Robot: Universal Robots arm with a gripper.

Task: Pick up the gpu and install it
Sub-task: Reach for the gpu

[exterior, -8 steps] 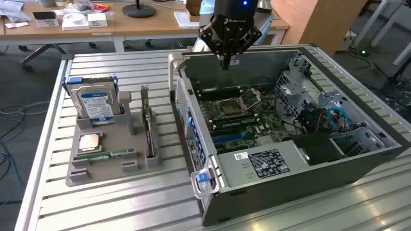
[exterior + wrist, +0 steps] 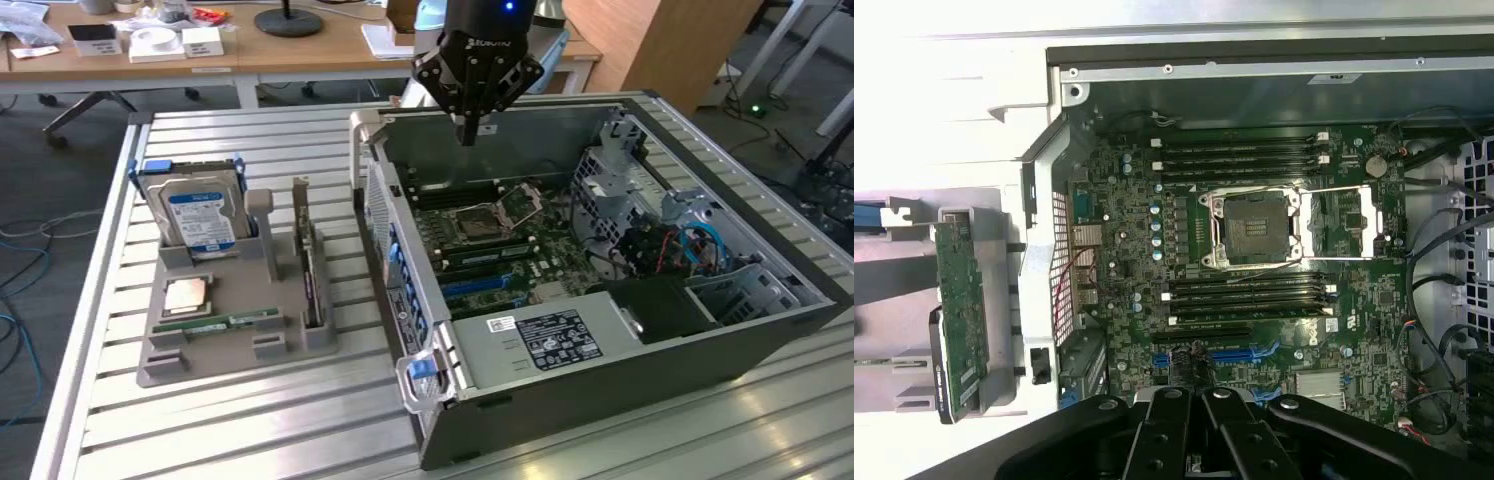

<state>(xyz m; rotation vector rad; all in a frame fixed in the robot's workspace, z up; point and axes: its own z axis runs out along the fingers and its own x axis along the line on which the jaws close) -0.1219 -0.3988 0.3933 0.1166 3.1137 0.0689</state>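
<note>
Black claw clenched, empty | over open case | gpu in grey rack

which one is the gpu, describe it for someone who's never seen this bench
Find the open computer case, then the grey holder beside it on the exterior view's left. The gpu stands on edge in the holder's slot nearest the case. Unlike the blue-labelled hard drive and the flat green memory stick, it is a thin dark board with a pale metal strip at one end.
</note>
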